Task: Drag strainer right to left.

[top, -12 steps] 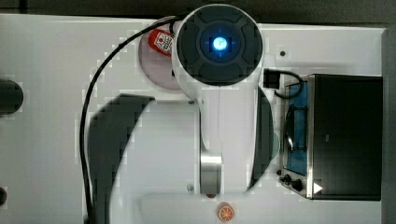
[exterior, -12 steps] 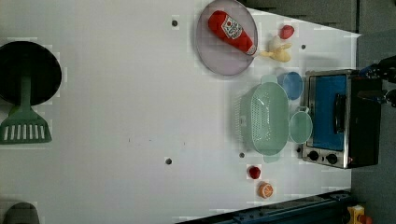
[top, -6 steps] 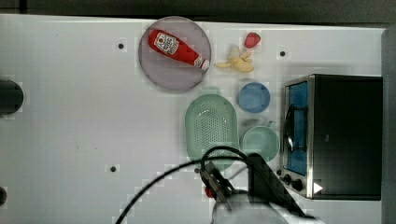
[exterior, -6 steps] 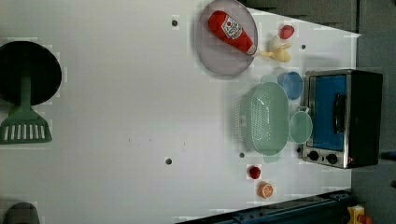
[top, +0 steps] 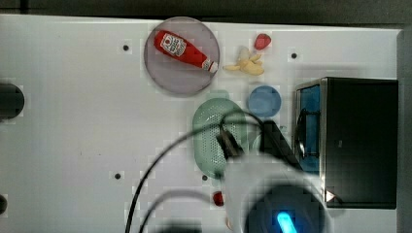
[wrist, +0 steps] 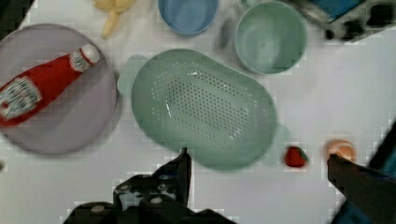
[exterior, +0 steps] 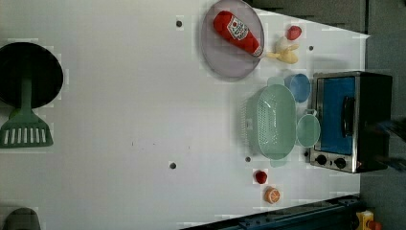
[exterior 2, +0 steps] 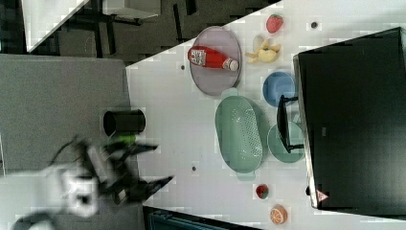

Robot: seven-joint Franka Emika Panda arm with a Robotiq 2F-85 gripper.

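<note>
Since the strainer (exterior: 274,120) is sitting flat on the white counter (exterior: 119,120) with nothing in it, the drag itself should be easy, so I think it's all about where the hand (wrist: 259,163) lands. Right now the hand is wide open and holding nothing, hanging above the strainer's long rim in the wrist view, not touching it. I'd bring it straight down so one finger (wrist: 182,168) goes inside the basket wall and the other outside, or just hook one finger behind the wall on the oven side and push. The strainer is boxed in: the green mug (exterior: 308,130) is just beside it on the left view's right, the blue bowl (exterior: 299,87) sits near its upper end tab, and the toaster oven (exterior: 352,120) is right behind those. The grey plate (exterior: 232,40) with the ketchup bottle (exterior: 238,32) is close to the upper corner, and a small strawberry (exterior: 260,177) and an orange slice (exterior: 272,195) lie below the lower end. The banana (exterior: 285,52) is further off. Toward the left view's left the counter is open, so pull straight that way, low and slow, and keep it level so the light plastic doesn't tip or swing into the plate.
</note>
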